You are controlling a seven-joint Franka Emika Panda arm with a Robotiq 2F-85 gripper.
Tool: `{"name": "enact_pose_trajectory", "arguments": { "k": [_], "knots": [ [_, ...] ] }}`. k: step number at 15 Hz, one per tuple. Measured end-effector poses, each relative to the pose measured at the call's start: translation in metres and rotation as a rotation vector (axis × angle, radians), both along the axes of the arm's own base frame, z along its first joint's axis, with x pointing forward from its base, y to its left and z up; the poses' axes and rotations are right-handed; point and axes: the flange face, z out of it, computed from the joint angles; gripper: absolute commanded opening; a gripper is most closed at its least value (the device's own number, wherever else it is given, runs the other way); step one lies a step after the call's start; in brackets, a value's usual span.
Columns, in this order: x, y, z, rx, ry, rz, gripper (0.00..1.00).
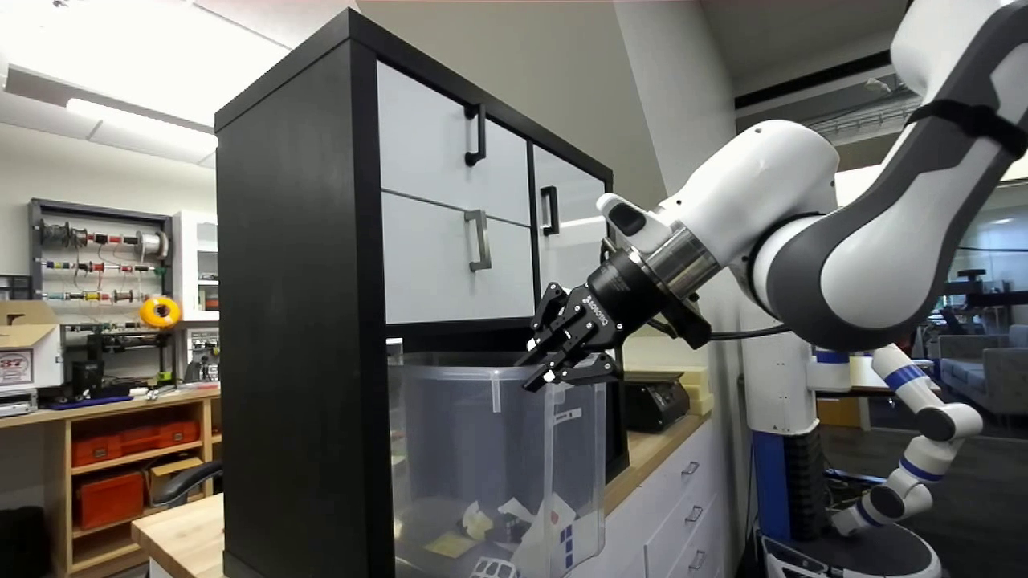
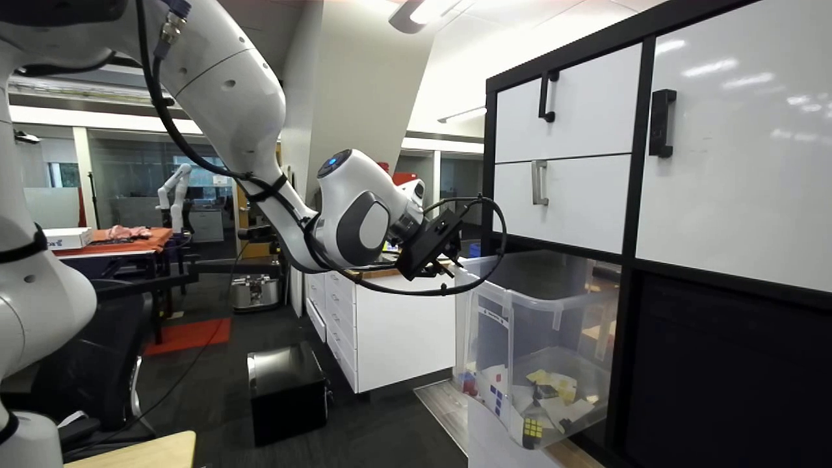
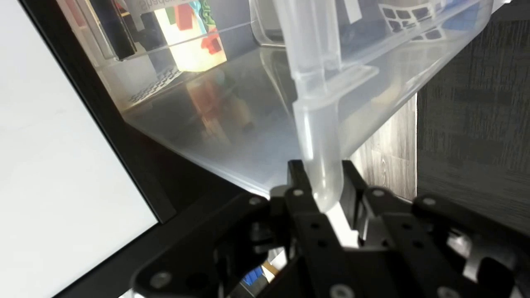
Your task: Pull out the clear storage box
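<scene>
Clear storage box sits partway out of the black cabinet, below the white drawer fronts, its outer end jutting past the cabinet front. Gripper is up at that outer end's top edge, w/ nearly all of the box below it. Fingers are clamped on the box rim, one per side, rim filling the gap btwn them; wrist view shows this best. In an exterior view the arm comes in from R, so box lies L of & below the fingers. White scraps on box bottom, both exterior views.

View diffs: only in an exterior view, a yellow-gridded cube at near bottom of box, black cable looping close by the gripper, & glossy black unit on the floor, L. Only in an exterior view, spool rack far L, w/ red-orange cases below it, plus the cabinet's plain side. Only in wrist view, colourful card, L; can't tell if in box or seen thru its wall. Lettering nr it is upside down & cut off.
</scene>
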Motion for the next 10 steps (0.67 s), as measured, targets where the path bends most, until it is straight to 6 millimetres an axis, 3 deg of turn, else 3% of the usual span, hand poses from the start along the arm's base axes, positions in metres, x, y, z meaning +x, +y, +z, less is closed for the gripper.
{"name": "enact_pose_trajectory", "arguments": {
  "k": [1, 2, 5, 10],
  "knots": [
    [-0.006, 0.002, 0.001, 0.001, 0.002, -0.003, 0.06],
    [-0.011, 0.003, 0.001, 0.001, 0.004, -0.005, 0.48],
    [-0.023, 0.008, 0.0, 0.004, 0.012, -0.011, 0.61],
    [-0.029, 0.016, 0.012, 0.03, -0.006, -0.024, 0.94]
  ]
}}
